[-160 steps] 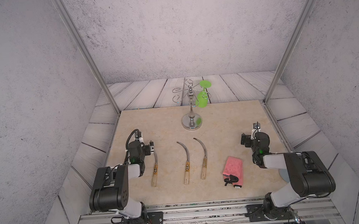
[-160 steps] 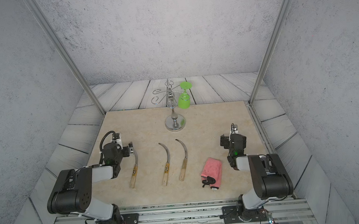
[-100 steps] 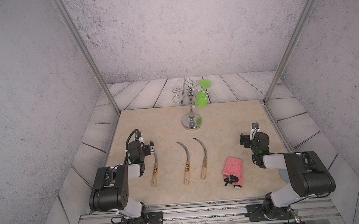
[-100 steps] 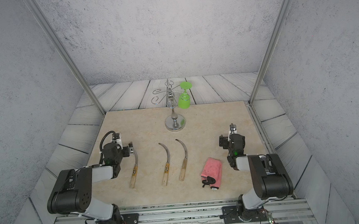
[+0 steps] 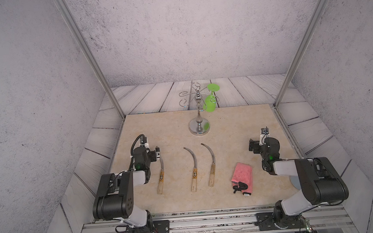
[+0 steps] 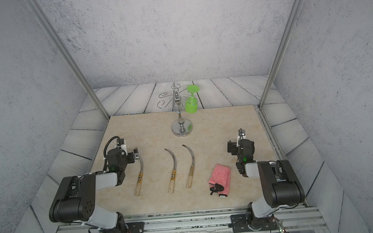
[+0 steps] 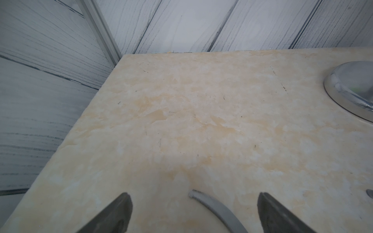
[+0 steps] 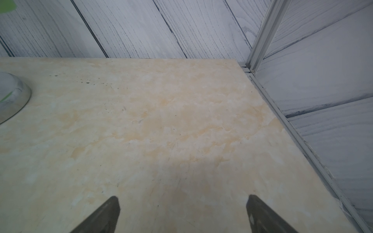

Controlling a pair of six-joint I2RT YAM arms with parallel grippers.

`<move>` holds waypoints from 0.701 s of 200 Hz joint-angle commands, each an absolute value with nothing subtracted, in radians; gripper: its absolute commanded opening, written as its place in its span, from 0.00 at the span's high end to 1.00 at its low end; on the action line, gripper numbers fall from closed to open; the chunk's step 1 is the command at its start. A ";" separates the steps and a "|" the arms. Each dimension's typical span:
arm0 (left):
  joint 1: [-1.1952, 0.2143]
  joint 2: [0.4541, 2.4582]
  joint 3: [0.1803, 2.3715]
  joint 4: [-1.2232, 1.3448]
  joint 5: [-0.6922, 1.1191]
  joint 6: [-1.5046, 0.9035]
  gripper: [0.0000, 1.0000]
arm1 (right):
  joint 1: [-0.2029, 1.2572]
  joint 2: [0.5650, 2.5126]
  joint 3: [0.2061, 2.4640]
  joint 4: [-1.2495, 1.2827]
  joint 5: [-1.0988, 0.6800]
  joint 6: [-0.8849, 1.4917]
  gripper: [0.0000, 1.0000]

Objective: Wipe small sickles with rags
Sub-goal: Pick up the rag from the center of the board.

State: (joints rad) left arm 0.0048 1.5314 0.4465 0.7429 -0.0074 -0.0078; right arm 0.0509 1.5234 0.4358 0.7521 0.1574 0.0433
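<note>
Three small sickles lie side by side on the beige board in both top views: the left sickle [image 5: 161, 178] [image 6: 139, 177], the middle sickle [image 5: 194, 166] [image 6: 173, 167] and the right sickle [image 5: 211, 162] [image 6: 191, 164]. The pink rag [image 5: 242, 175] [image 6: 220, 176], with a black strap at its near end, lies to their right. My left gripper [image 5: 156, 154] [image 7: 194, 194] is open low over the left sickle's blade [image 7: 218, 209], whose tip lies between the fingers without touching them. My right gripper [image 5: 253, 146] [image 8: 183, 197] is open over bare board, beyond the rag.
A chrome wire-armed stand [image 5: 199, 127] [image 7: 351, 88] [image 8: 10, 96] stands at the back middle of the board, with a green goblet [image 5: 210, 103] hanging upside down on it. Aluminium posts [image 5: 92, 65] and grey plank walls close in the board [image 5: 238, 127].
</note>
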 commanded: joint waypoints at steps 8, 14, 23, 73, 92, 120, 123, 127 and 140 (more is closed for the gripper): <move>0.015 1.534 0.463 0.747 -0.012 -0.015 0.00 | 0.048 1.533 0.453 0.737 0.147 0.037 0.01; 0.015 1.534 0.463 0.745 -0.012 -0.015 0.00 | 0.049 1.534 0.452 0.737 0.147 0.037 0.01; 0.015 1.534 0.465 0.745 -0.013 -0.015 0.00 | 0.048 1.534 0.454 0.736 0.146 0.037 0.01; 0.013 1.441 0.539 0.567 -0.068 -0.022 0.00 | 0.041 1.505 0.512 0.619 0.154 0.047 0.01; 0.010 1.342 0.669 0.264 -0.197 -0.210 0.00 | 0.041 1.481 0.715 0.249 0.226 0.088 0.01; 0.011 1.267 0.782 -0.012 -0.176 -0.540 0.00 | 0.040 1.521 0.976 -0.210 0.389 0.299 0.01; 0.013 1.263 0.779 -0.022 -0.169 -0.580 0.00 | 0.041 1.519 0.992 -0.252 0.396 0.316 0.01; 0.017 1.258 0.777 -0.051 -0.164 -0.636 0.00 | 0.040 1.514 1.006 -0.298 0.405 0.349 0.01; 0.039 1.238 0.746 -0.095 -0.098 -0.773 0.00 | 0.041 1.472 1.011 -0.393 0.356 0.412 0.01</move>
State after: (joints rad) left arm 0.0059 1.2537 0.7872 0.1715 -0.1471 -0.4194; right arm 0.0444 1.5196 0.9813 0.0341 0.3038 0.2203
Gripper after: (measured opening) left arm 0.993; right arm 0.988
